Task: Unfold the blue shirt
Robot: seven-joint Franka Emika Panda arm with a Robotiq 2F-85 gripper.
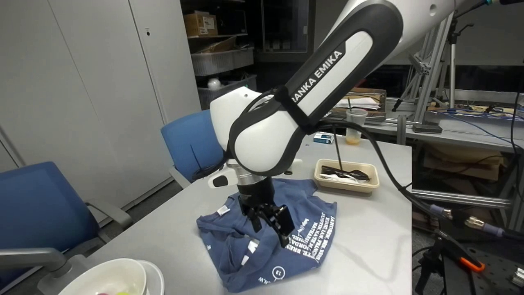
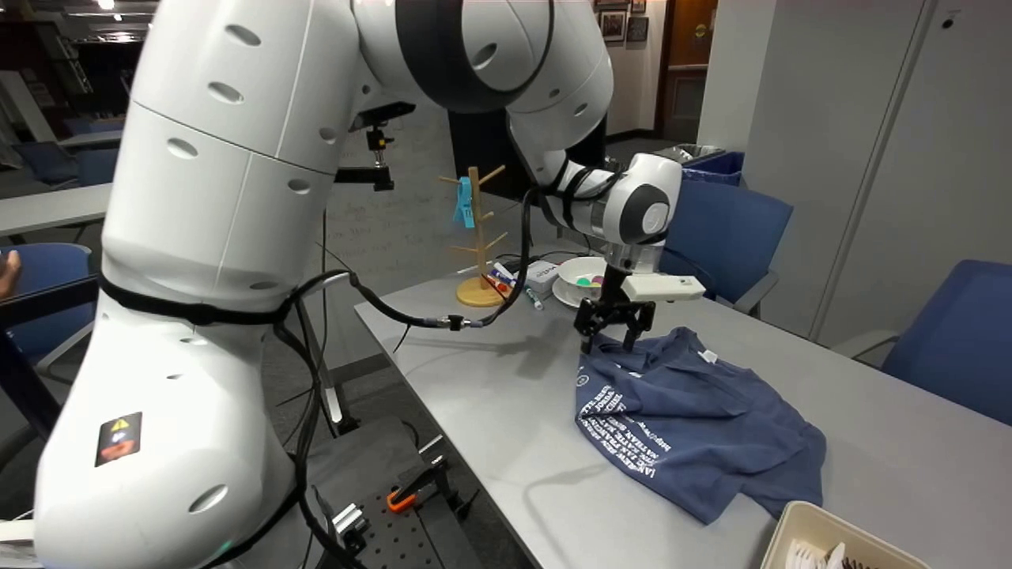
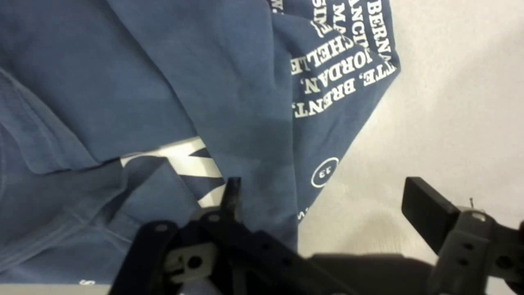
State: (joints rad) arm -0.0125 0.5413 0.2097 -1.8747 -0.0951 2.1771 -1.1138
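The blue shirt lies crumpled and partly folded over itself on the grey table. It also shows in an exterior view and in the wrist view. White lettering shows along one edge, and part of a larger white print shows under a fold. My gripper is open and empty above the shirt's edge; it shows too in an exterior view. In the wrist view, the gripper has its left finger over the shirt's folded strip and its right finger over bare table. I cannot tell the exact height gap.
A beige tray of cutlery stands beside the shirt. A white bowl on a plate is near the gripper, with a wooden rack and markers beyond. A plastic cup stands farther back. Blue chairs line one side.
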